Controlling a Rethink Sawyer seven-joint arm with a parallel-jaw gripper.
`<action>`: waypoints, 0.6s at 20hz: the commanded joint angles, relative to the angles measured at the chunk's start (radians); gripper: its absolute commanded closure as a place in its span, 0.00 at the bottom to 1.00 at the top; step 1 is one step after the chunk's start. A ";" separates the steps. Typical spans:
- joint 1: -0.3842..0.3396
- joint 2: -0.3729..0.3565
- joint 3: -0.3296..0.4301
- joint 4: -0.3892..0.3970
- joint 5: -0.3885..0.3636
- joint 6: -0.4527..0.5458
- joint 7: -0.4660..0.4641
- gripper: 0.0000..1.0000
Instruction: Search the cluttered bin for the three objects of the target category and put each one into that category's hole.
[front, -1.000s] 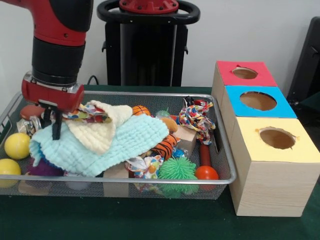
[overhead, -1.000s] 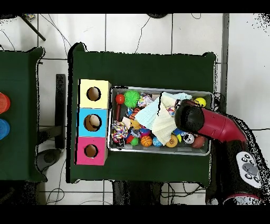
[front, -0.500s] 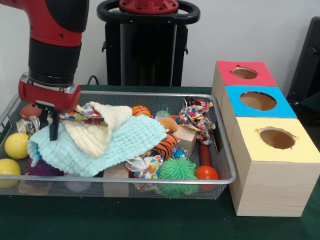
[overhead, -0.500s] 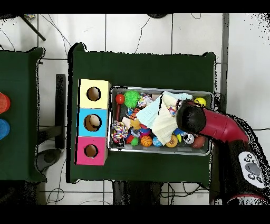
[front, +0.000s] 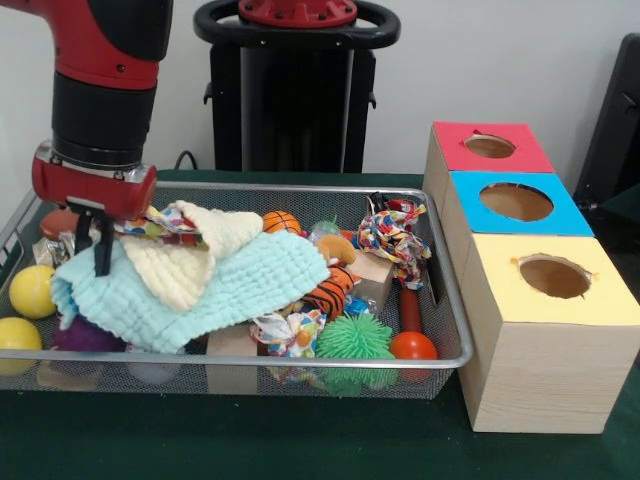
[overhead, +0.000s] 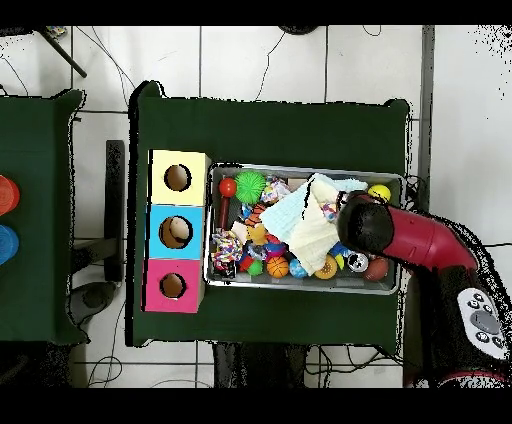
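The gripper (front: 97, 240) is pinched on the corner of the light blue cloth (front: 200, 290) at the end of the wire bin (front: 300, 355) far from the boxes. The cloth is spread over the toys, with a cream cloth (front: 190, 255) on it. For a good step, the grip should be kept firm and the cloth drawn slowly away from the boxes, so that no toy is dragged over the rim.
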 joint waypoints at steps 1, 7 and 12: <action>-0.043 -0.009 0.021 0.001 -0.090 0.176 -0.122 1.00; -0.062 -0.035 0.012 0.020 -0.117 0.198 -0.121 1.00; -0.077 -0.045 0.007 0.011 -0.142 0.209 -0.121 1.00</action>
